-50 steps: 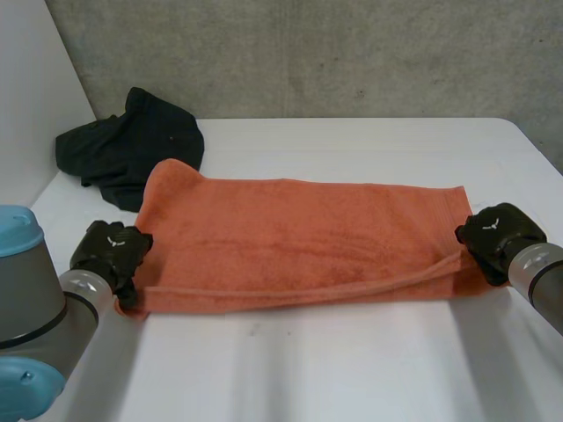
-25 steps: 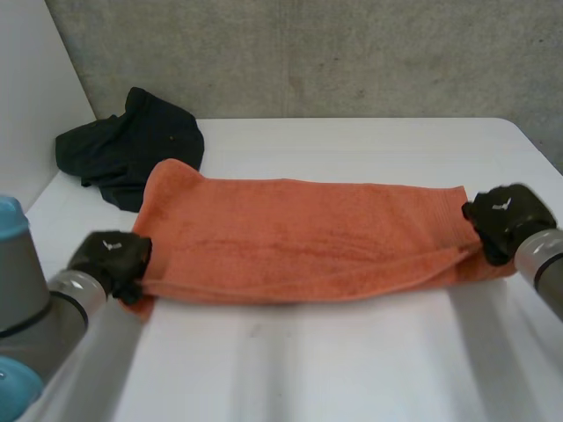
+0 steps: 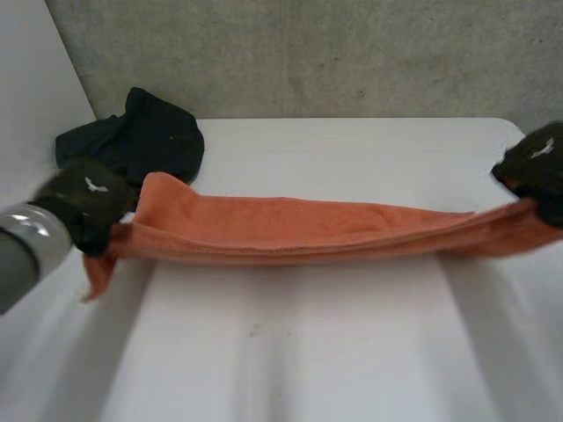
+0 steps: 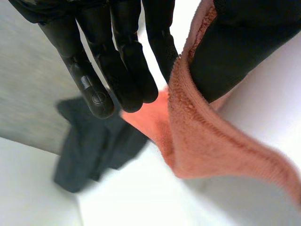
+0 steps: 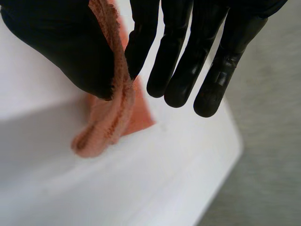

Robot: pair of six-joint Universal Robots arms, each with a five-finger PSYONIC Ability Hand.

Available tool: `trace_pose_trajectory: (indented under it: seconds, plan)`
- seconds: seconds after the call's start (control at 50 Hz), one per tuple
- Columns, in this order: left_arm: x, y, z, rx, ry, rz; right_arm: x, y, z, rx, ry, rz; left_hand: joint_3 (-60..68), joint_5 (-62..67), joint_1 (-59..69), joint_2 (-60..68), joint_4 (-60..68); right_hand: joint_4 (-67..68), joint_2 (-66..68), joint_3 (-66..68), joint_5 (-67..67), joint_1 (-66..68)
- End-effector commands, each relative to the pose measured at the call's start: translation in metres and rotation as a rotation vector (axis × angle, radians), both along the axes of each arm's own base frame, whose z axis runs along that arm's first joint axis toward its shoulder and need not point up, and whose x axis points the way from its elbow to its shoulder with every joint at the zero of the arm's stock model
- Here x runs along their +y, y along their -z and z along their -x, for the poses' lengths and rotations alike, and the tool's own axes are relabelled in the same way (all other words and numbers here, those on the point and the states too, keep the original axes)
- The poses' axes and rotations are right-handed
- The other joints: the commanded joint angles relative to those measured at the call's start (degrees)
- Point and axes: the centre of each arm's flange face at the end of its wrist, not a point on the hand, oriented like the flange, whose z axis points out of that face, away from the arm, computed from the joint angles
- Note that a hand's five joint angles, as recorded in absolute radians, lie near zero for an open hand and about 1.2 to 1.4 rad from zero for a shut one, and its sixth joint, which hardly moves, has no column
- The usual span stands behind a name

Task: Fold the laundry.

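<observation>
The orange towel [image 3: 299, 230] hangs stretched above the tabletop [image 3: 352, 352], long edges sagging. The left robot hand [image 3: 84, 202] pinches its 9 o'clock end between thumb and fingers, and the right robot hand [image 3: 537, 167] pinches the 3 o'clock end. A dark garment [image 3: 141, 141] lies at 10 o'clock, and open surface spreads toward 6 o'clock.

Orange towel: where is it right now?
In the head view, the orange towel hangs stretched over the table between the left hand and right hand, which pinch its ends; the dark garment lies behind its left end.
</observation>
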Motion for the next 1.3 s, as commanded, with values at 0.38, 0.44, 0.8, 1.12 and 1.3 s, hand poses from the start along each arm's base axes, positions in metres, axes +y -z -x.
trace_pose_trajectory:
  seconds: [0.38,0.44,0.8,1.12,1.3]
  plan:
    - [-0.160,-0.100,0.051,0.304,-0.050,1.043,-0.142,-0.081,-0.079,-0.476,0.050,0.914,11.6,14.1,13.9,11.4,11.2,11.8,12.6,12.4,12.9,23.3]
    - [-0.155,-0.122,0.050,0.361,-0.051,1.131,-0.132,-0.117,-0.077,-0.545,0.039,1.075,11.6,14.1,13.9,11.4,11.2,11.8,12.6,12.4,12.9,23.3]
    - [-0.103,0.012,0.038,0.326,-0.012,0.519,-0.105,0.036,-0.068,-0.360,0.045,0.533,11.6,14.1,13.9,11.4,11.2,11.8,12.6,12.4,12.9,23.3]
    - [0.003,0.095,0.024,0.027,0.085,-0.022,-0.040,0.122,0.007,-0.078,0.140,-0.021,11.6,14.1,13.9,11.4,11.2,11.8,12.6,12.4,12.9,23.3]
    - [0.004,0.093,0.020,0.051,0.063,-0.037,-0.033,0.123,0.015,-0.086,0.131,-0.004,-23.0,-20.5,-20.7,-23.2,-23.4,11.8,12.6,12.4,12.9,23.3]
